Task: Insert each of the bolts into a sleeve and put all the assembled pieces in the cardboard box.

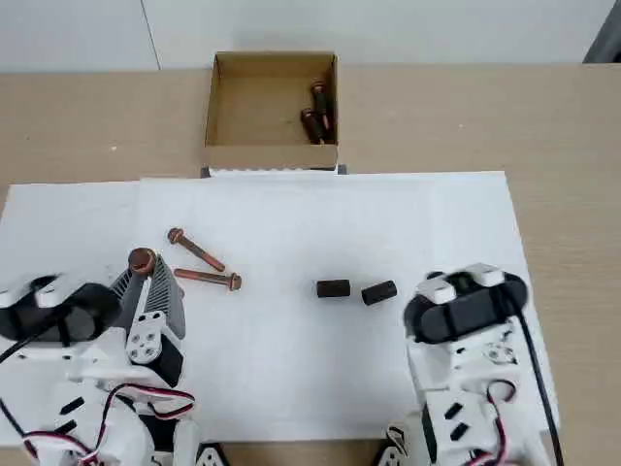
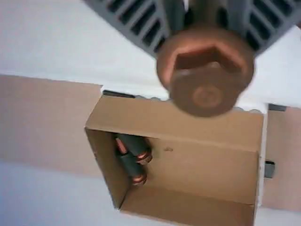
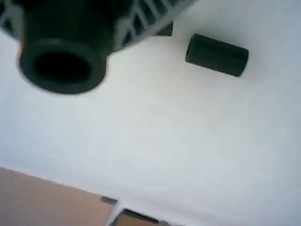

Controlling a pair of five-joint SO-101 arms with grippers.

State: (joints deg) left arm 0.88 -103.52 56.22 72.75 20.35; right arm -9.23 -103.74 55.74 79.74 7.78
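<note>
Bolt (image 2: 204, 70) and sleeve (image 3: 61, 66) both gripped

Left fingers (image 2: 131, 19) clamp the copper bolt; right fingers (image 3: 141, 19) clamp the black sleeve. Two loose bolts (image 1: 195, 249) (image 1: 208, 280) and two more sleeves lie on white paper (image 1: 291, 214). Farther off, cardboard box (image 1: 221, 107) holds assembled pieces (image 1: 315, 115).

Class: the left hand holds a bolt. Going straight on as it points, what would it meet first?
The left hand would probably meet the white sheet first, then the near wall of the cardboard box; its tilt is unclear.
</note>
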